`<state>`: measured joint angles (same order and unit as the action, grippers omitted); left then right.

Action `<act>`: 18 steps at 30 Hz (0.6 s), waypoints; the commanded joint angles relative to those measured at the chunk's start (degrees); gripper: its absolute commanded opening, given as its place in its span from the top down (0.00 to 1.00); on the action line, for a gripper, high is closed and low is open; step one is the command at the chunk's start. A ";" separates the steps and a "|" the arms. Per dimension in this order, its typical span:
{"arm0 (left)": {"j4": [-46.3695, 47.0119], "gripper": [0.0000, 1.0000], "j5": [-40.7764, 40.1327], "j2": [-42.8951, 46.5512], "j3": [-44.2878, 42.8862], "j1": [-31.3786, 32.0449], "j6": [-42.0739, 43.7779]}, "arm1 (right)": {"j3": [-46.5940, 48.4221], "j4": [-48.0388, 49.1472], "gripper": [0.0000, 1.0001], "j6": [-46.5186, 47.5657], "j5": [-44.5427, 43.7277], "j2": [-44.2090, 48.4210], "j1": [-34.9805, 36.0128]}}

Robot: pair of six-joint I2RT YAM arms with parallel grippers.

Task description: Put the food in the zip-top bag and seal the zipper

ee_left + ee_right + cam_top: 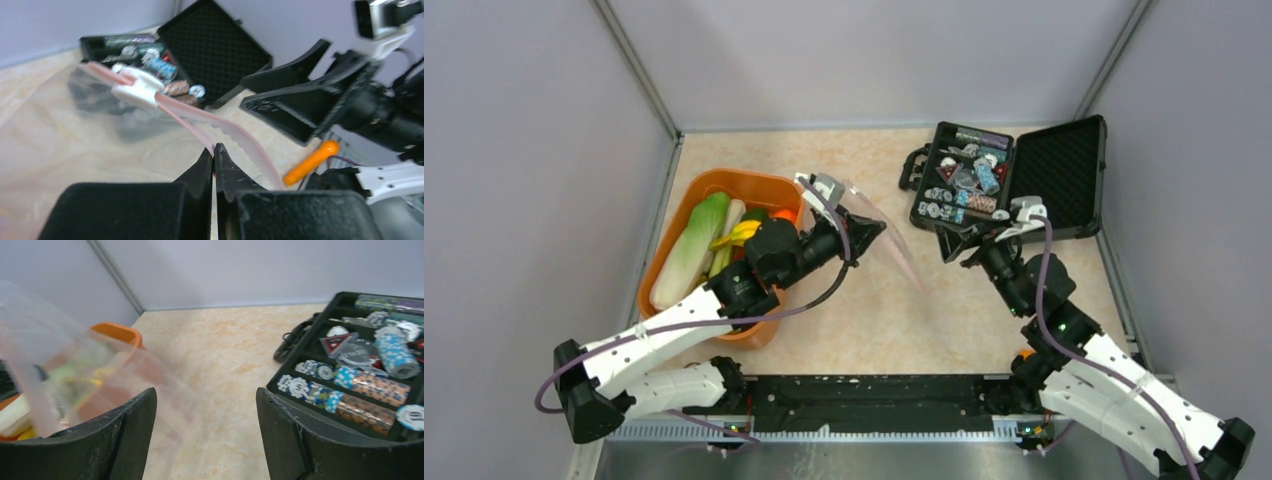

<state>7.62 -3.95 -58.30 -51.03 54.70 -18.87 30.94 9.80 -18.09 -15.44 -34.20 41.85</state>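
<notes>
The clear zip-top bag (pixel 892 245) hangs in the air over the table's middle, right of the orange tub. My left gripper (pixel 864 228) is shut on its mouth edge; in the left wrist view the jaws (pixel 214 152) pinch the pink zipper (pixel 240 137), with the white slider (pixel 136 89) further along the strip. My right gripper (pixel 959 245) stands open just right of the bag, nothing between its fingers (pixel 206 410); the blurred bag (pixel 50 365) lies to its left. The food (pixel 692 250), a green-white cabbage, a yellow banana (pixel 739 232) and an orange piece (pixel 784 214), lies in the tub.
The orange tub (pixel 724 180) stands at the left by the wall. An open black hard case (pixel 1024 175) with poker chips (pixel 350 385) sits at the back right, close behind my right gripper. An orange handle (pixel 310 162) shows near the right arm's base.
</notes>
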 commanded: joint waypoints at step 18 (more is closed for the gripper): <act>6.89 1.00 48.62 -18.86 -18.25 -0.12 -8.53 | 13.44 -18.77 0.22 6.41 -29.68 3.69 0.30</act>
<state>6.50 35.48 -76.25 -67.46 54.68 -24.53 40.82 -5.80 -13.02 -43.46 -28.49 41.85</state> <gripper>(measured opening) 0.002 0.776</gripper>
